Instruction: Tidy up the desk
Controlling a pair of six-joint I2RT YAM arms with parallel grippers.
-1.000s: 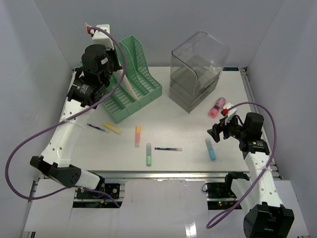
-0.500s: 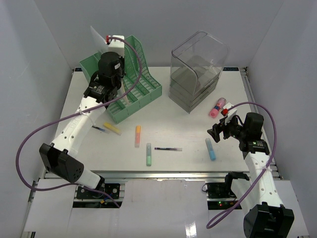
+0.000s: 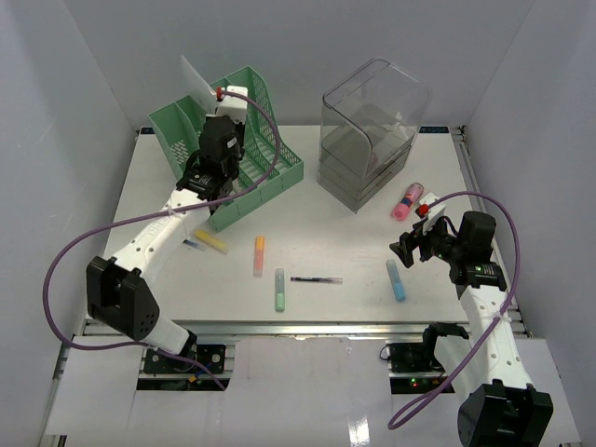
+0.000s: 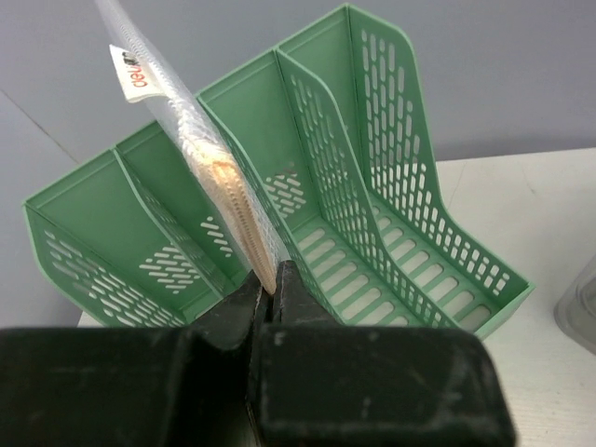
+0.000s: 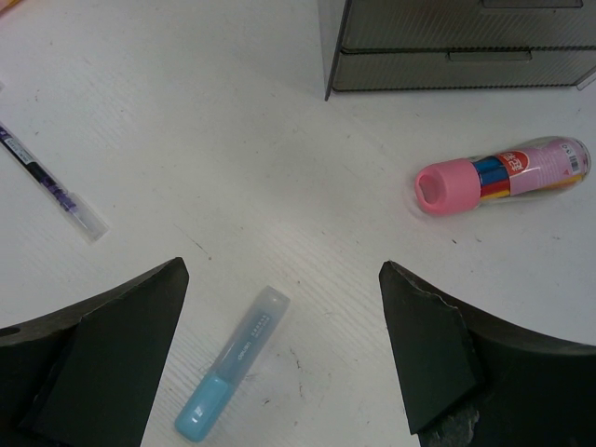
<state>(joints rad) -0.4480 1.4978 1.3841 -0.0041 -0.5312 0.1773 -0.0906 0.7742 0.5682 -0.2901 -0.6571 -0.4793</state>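
- The desk [image 3: 354, 233] filled the middle of the scene, white, its rail along the near edge; nothing loose on it had shifted in the last second.
- One clear drawer box [image 3: 372, 130] stood far right of centre; one green rack [image 3: 279, 158] stood far left, with four slots by my count.
- The left gripper [image 4: 270, 296] had swung in from the rack's left side to a spot over it; its jaws were pinched tight on the lower edge of one wrapped packet [image 4: 200, 158], which leaned up and to the left above the slots; which slot it was over I could not tell; filing it looked close but not yet done.
- The right gripper [image 5: 281, 275] had not moved; it hung wide apart and empty at the near right, over a blue highlighter [image 5: 233, 363]; that pickup seemed to be waiting.
- One pink tube [image 5: 503, 174] lay just near the box.
- Four highlighters in all: the blue one, plus yellow [image 3: 211, 241], orange [image 3: 259, 255] and green [image 3: 279, 290], left of centre.
- Two pens: one at centre [image 3: 316, 279], one beside the yellow highlighter [image 3: 184, 241].
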